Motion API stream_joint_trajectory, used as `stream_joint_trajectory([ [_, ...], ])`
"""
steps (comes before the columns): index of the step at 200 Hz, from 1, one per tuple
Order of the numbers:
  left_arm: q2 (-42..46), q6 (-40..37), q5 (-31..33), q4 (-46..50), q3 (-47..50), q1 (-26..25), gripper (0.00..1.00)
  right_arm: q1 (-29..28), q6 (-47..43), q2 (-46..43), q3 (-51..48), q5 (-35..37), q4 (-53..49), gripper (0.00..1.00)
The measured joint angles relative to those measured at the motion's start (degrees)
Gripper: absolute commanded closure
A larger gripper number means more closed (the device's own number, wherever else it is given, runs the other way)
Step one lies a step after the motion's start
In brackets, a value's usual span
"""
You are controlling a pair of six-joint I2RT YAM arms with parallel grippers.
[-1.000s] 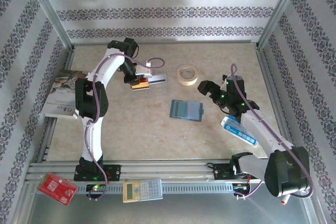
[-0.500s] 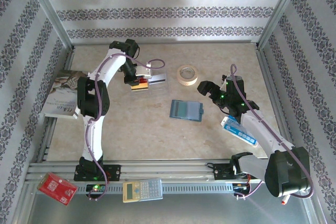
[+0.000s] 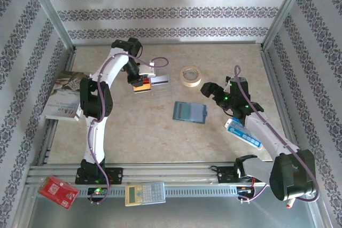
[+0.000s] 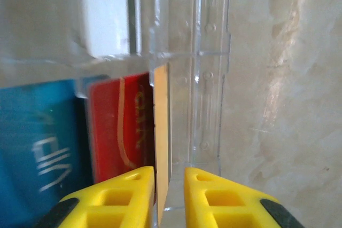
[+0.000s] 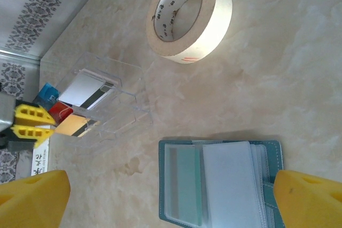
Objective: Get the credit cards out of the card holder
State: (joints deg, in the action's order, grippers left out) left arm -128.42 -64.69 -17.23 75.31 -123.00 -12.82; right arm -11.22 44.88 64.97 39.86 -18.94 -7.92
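left fingers have eased apart around the gold card; right fingers spread wide.

Left wrist view: the bottom edge cuts off the left gripper, leaving the tips of its yellow fingers. A gold card stands edge-on between them, its face unseen. The blue card runs off the left edge, lettering blurred. The gold card hides part of the lettering on the red card. Right wrist view: the bottom edge crops the card holder and the fingers of the right gripper. From above, the credit cards in the clear holder by the left gripper are too small to tell apart.
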Motion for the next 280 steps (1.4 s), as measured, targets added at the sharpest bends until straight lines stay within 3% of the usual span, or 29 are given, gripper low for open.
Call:
stream_joint_trajectory([
  [50, 1.2, 1.4, -5.4, 2.1, -4.3, 0.0, 0.72, -2.1, -0.5, 0.1, 0.0, 1.0, -0.5, 0.02],
  [76, 5.9, 7.2, -9.8, -0.8, -1.2, 0.0, 0.67, -5.9, -3.1, 1.6, 1.2, 3.7, -3.1, 0.02],
  [109, 20.2, 22.4, -10.5, -16.5, 14.6, 0.0, 0.56, -13.8, -7.8, 7.8, 6.2, 9.6, -8.3, 0.04],
  [127, 28.1, 33.7, -7.4, -28.7, 24.8, 0.0, 0.45, -17.9, -9.8, 12.2, 8.9, 13.2, -10.7, 0.05],
  [164, 39.2, 55.5, 0.3, -48.3, 42.3, 0.1, 0.40, -24.3, -12.8, 21.5, 13.9, 20.1, -15.6, 0.09],
  [206, 46.0, 74.5, 0.7, -59.1, 53.6, 0.1, 0.27, -26.5, -13.8, 28.8, 17.3, 25.0, -19.1, 0.14],
  [280, 45.3, 93.7, -8.8, -66.4, 65.8, -0.5, 0.26, -25.4, -13.8, 33.9, 17.6, 26.4, -21.0, 0.18],
])
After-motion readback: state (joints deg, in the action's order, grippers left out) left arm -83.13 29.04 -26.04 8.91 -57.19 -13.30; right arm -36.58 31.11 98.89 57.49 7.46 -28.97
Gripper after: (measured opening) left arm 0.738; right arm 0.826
